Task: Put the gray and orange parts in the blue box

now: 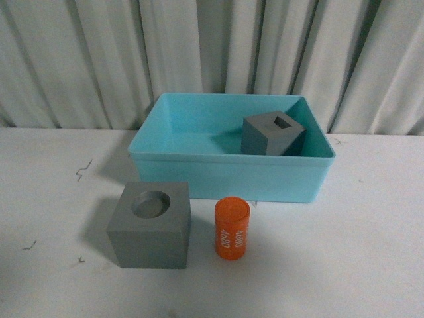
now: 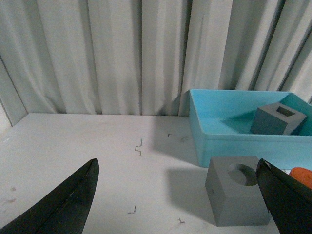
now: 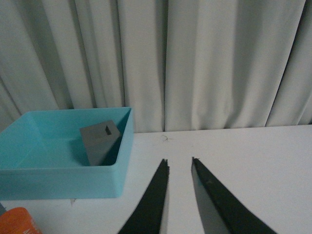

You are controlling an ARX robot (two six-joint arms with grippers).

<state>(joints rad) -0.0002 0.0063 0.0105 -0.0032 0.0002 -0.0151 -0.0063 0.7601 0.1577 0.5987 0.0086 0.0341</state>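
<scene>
The blue box (image 1: 228,175) stands at the back of the white table, with a gray cube with a square recess (image 1: 271,133) inside it at the right. In front of the box sit a gray cube with a round recess (image 1: 151,225) and an orange cylinder (image 1: 232,228) with white digits, both on the table. Neither arm shows in the front view. My left gripper (image 2: 178,168) is open, held above the table with the round-recess cube (image 2: 237,189) beyond its spread fingers. My right gripper (image 3: 179,161) is shut and empty, over bare table to the right of the box (image 3: 63,183).
Pale pleated curtains hang close behind the table's back edge. Small dark scuff marks (image 1: 83,169) dot the white tabletop left of the box. Open table lies to the left and right of the parts.
</scene>
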